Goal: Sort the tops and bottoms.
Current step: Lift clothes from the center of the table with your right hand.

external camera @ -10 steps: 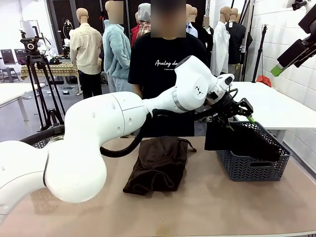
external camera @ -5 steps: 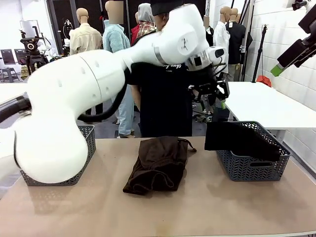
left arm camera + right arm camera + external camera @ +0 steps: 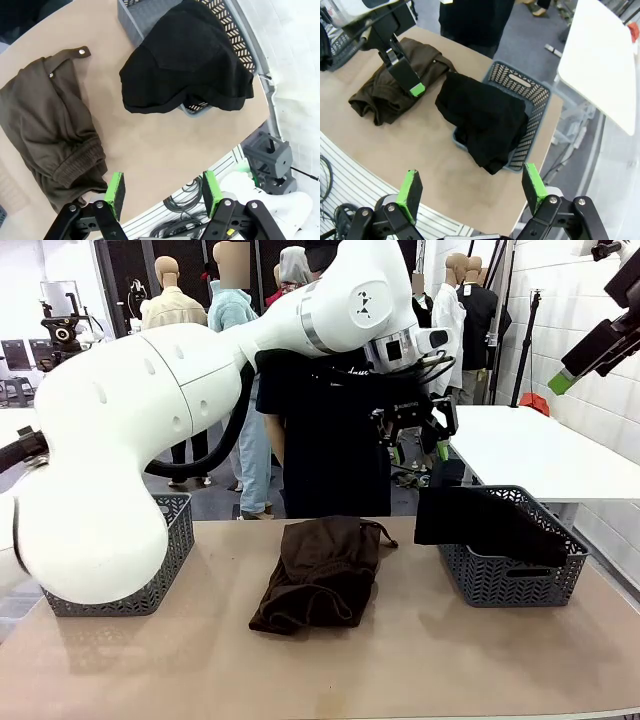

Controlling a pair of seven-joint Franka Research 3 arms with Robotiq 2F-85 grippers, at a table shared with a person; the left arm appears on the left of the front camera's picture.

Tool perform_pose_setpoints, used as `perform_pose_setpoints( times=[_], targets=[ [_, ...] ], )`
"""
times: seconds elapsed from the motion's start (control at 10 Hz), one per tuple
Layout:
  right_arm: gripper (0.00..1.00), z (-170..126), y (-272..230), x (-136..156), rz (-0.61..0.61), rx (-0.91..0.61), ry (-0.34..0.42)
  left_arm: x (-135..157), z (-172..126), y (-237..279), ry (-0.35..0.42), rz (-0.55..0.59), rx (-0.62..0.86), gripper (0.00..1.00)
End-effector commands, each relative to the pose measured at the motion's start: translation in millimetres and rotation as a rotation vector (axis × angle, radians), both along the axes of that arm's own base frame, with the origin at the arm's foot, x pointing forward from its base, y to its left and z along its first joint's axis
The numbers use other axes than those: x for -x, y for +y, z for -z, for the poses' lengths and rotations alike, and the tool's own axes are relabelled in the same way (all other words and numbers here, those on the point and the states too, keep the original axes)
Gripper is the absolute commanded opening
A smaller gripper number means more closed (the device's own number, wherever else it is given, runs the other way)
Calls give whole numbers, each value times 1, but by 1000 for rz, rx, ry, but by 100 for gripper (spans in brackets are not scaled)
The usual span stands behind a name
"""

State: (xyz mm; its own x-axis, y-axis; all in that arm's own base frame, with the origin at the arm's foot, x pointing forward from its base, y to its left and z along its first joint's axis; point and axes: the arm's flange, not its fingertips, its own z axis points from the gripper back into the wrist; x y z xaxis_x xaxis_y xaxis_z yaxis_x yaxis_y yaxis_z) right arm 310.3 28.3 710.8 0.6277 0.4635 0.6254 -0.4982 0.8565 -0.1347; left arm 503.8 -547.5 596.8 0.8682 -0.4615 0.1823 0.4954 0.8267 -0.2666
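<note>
Brown cloth first: dark brown drawstring garment (image 3: 318, 575) crumpled mid-table (image 3: 420, 660), apart from both baskets, not yet sorted. Farther right, black garment (image 3: 482, 525) draped over the rim of the right basket (image 3: 512, 587), part inside, part spilling over the side; counts as placed, though untidily. At the table's other end, left basket (image 3: 172, 550), contents hidden behind the arm. Higher up and farther back, left hand (image 3: 415, 433) raised clear of the table, jaws apart, holding nothing. Right hand (image 3: 470, 192) high off to the side, jaws wide, empty too. Judged midway at best: one piece binned, brown one waiting, remaining garments not to be made out.
</note>
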Motion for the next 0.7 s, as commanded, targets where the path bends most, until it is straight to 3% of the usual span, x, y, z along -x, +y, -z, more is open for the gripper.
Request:
perform_pose_setpoints(
  times=[0.0, 0.1, 0.2, 0.4, 0.5, 0.6],
  targets=[
    [100, -1, 0, -1, -3, 14, 4, -1, 1, 1, -13, 25, -7, 80],
    [100, -1, 0, -1, -3, 14, 4, 0, 0, 0, 0, 0, 0, 80],
    [100, -1, 0, -1, -3, 14, 4, 9, 15, 40, -20, -90, -52, 80],
    [100, -1, 0, -1, -3, 14, 4, 44, 42, 103, -40, -91, 24, 80],
    [100, -1, 0, -1, -3, 14, 4, 69, 55, 125, -129, -99, 32, 80],
    [100, -1, 0, -1, -3, 14, 4, 92, 69, 141, -113, 4, -57, 80]
  ],
)
